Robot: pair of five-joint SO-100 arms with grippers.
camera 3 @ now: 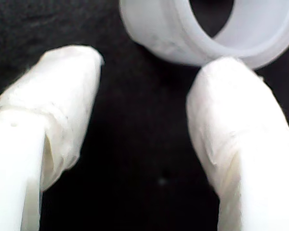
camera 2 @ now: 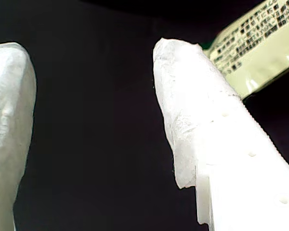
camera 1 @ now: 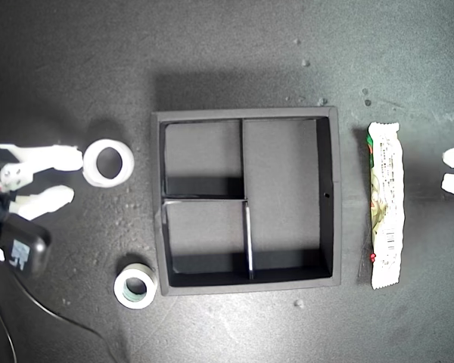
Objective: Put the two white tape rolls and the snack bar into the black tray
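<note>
Both pincers are spread wide and hold nothing: my second gripper (camera 1: pixel 66 178) sits just beside the plain white tape roll (camera 1: pixel 108 162), and my first gripper (camera 1: pixel 448 169) sits near the snack bar (camera 1: pixel 385 205). Between them the black tray (camera 1: pixel 334 198) rests on the desk (camera 1: pixel 234 53), with the smaller tape roll (camera 1: pixel 135 286) near its corner.

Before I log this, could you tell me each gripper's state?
My first gripper: open, empty, near the snack bar.
My second gripper: open, empty, by the plain white tape roll.

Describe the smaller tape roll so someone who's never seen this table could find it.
Find the black tray mid-table. Just outside its lower corner on the exterior view's left lies the smaller tape roll. Unlike the plain white roll above it, its core is grey-green.
</note>
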